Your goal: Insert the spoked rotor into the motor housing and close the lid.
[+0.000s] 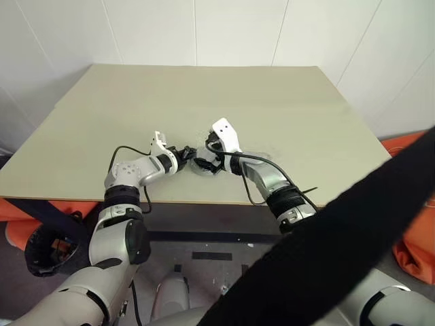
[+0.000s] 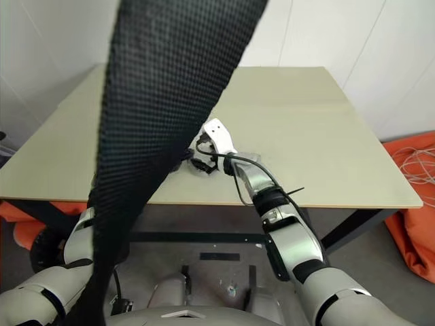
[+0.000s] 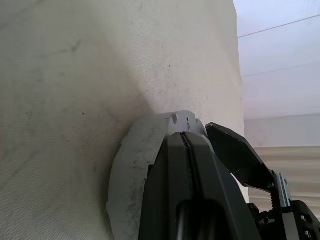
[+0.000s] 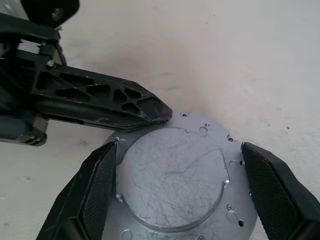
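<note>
The motor housing (image 4: 175, 180) lies near the table's front edge as a round silver metal body. It shows a flat scratched face and a flange with small holes, and no windings show. My right gripper (image 4: 177, 150) is open, with one black finger (image 4: 100, 185) on each side of the housing. My left gripper (image 4: 162, 112) is shut, and its tip rests against the housing's rim (image 3: 135, 160). From the head, both grippers meet over the housing (image 1: 202, 165), the left gripper (image 1: 185, 155) from the left and the right gripper (image 1: 212, 161) from the right. The spoked rotor and the lid are hidden.
The beige table (image 1: 204, 102) stretches far behind the grippers, and its front edge runs just below them. A broad black strap (image 2: 156, 136) hangs close to the camera and covers part of each head view. Orange bags (image 1: 414, 251) lie on the floor beside the table.
</note>
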Controlling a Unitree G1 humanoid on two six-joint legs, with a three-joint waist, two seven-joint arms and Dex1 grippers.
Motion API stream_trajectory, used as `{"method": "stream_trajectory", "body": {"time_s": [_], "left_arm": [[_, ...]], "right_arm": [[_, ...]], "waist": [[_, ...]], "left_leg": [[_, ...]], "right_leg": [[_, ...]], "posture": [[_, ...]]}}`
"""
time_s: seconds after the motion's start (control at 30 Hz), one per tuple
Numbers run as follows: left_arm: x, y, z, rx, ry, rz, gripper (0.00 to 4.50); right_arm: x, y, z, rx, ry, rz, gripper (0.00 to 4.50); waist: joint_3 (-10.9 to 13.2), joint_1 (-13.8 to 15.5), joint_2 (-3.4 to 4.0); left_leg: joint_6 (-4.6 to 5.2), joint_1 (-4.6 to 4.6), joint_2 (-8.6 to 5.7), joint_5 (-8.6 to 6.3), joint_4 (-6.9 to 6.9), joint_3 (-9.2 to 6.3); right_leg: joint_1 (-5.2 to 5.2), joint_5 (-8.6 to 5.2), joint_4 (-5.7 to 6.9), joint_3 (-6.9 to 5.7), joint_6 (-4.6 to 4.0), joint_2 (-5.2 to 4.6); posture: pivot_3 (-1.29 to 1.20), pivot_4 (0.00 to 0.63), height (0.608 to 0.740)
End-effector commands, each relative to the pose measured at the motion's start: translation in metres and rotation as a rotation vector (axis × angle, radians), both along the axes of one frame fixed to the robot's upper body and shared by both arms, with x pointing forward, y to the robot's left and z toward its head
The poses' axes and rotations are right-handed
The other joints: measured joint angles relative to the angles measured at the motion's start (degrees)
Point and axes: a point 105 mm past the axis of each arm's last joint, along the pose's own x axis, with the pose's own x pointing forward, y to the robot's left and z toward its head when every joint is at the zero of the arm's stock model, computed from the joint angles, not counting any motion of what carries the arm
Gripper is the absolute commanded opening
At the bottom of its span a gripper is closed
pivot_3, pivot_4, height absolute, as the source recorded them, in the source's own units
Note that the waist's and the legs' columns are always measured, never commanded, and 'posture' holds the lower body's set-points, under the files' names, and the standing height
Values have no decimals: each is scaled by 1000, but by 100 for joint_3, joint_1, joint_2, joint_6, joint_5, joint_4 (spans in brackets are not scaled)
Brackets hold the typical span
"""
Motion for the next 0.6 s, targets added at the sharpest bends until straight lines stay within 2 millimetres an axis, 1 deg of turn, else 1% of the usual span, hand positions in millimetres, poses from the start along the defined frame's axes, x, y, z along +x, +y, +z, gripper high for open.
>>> {"method": "stream_trajectory", "body": {"time_s": [0.03, 0.07, 0.17, 0.2, 0.27, 0.33, 0.4, 0.47, 0.5, 0.6], "left_arm": [[-3, 2, -6, 28, 30, -7, 0], [-2, 2, -6, 27, 30, -8, 0], [-2, 4, -4, 22, 26, -4, 0], [-1, 5, -3, 19, 25, -3, 0], [-1, 5, 0, 12, 20, -9, 0], [-2, 3, 3, -1, 14, -31, 0], [-3, 1, 4, -5, 13, -47, 0], [-4, 0, 3, 1, 16, -59, 0], [-5, -1, 2, 3, 18, -64, 0], [-6, -2, 2, 5, 21, -72, 0]], "right_arm": [[3, 2, 55, 165, -109, 33, 4477], [2, 1, 59, 183, -114, 36, 4477], [7, -9, 88, 246, -160, 14, 4477], [10, -14, 92, 245, -168, -5, 4477], [18, -24, 95, 231, -162, -63, 4477], [28, -39, 98, 221, -142, -139, 4477], [35, -53, 98, 228, -95, -216, 4477], [39, -65, 93, 243, -26, -277, 4477], [38, -70, 87, 251, 23, -297, 4477], [32, -78, 73, 270, 137, -311, 4477]], "waist": [[0, -4, 0], [0, -4, 0], [0, -2, 0], [0, -3, 0], [0, -4, 0], [1, -4, 0], [1, -3, 0], [1, -1, 0], [1, 1, -1], [1, 6, -1]], "left_leg": [[-1, -6, 1, 1, 1, 0], [-1, -12, 2, 1, 1, 1], [-2, -11, 4, 2, 3, 5], [-2, -11, 4, 2, 3, 5], [-4, -11, 4, 3, 4, 5], [-7, -11, 4, 5, 5, 8], [-19, -11, 4, 12, 5, 10], [-20, -13, 3, 13, 5, 12], [-21, -13, 3, 13, 6, 12], [-21, -13, 1, 13, 7, 13]], "right_leg": [[-6, 0, 0, 0, 0, 2], [-10, -1, -1, 0, 1, 3], [-7, -7, -1, -3, 2, 4], [-7, -8, -2, -3, 2, 4], [-6, -8, -2, -3, 2, 4], [-6, -9, -2, -3, 2, 4], [-6, -9, -2, -4, 2, 5], [-7, -9, -2, -4, 2, 5], [-6, -10, -2, -4, 2, 5], [-3, -10, -2, -5, 3, 5]], "posture": [[0, 0, 740], [0, 0, 740], [0, 0, 740], [0, 0, 740], [0, 0, 740], [0, 0, 740], [0, 0, 740], [0, 0, 740], [0, 0, 740], [0, 0, 740]]}}
